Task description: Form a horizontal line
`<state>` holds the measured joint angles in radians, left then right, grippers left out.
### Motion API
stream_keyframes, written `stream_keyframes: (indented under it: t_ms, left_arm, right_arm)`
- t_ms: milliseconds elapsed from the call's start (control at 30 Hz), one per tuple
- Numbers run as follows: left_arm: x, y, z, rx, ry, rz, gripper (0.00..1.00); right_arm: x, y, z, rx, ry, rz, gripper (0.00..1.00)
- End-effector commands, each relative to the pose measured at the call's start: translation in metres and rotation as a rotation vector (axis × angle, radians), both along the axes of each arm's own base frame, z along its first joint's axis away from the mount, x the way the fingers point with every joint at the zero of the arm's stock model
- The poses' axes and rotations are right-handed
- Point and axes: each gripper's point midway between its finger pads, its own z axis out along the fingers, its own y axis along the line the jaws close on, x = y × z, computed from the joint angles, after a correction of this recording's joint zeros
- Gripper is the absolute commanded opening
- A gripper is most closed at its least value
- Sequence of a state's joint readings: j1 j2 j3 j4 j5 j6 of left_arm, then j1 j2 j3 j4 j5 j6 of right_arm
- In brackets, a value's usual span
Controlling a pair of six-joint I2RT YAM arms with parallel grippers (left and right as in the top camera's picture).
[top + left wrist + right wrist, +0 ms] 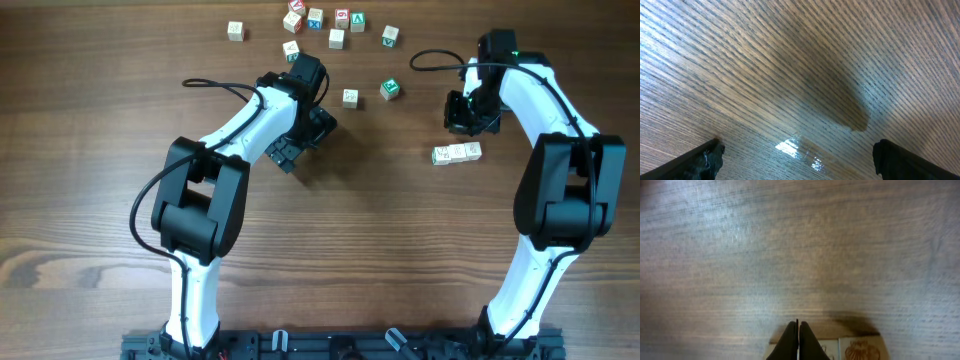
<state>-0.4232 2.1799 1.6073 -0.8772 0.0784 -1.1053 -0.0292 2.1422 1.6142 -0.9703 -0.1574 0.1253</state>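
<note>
The line (457, 153), three touching cubes, lies on the desk (380, 250). The right claw (798, 340) is pinched shut on nothing, its tips at the line's far edge. The left claw (288, 155) is spread wide and empty, well left of the line. This looks like the straightening step. The next move calls for a gentle nudge, or fetching one of the loose cubes (350, 97) beyond the line. No containers are in view.

Left tool (799, 152) spread wide, black fingertips (705, 159) in both lower corners, wood-grain desk (730, 55) filling view, dark shadow (840, 100) mid-frame, glare patch (790, 147) low centre.
</note>
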Motion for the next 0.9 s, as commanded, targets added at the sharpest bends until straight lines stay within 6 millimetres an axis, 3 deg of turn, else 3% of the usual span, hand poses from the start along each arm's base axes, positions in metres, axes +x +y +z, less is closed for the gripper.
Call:
stream_keyframes:
  t_ms: [0, 867]
  left_arm:
    - [-0.003, 0.003, -0.005, 0.018, 0.000, 0.002, 1.00]
    - [-0.003, 0.004, -0.005, 0.021, -0.001, 0.002, 1.00]
  right_arm:
    - [-0.008, 0.005, -0.007, 0.024, 0.036, 0.021, 0.05]
    - [-0.023, 0.006, -0.007, 0.026, 0.100, 0.020, 0.05]
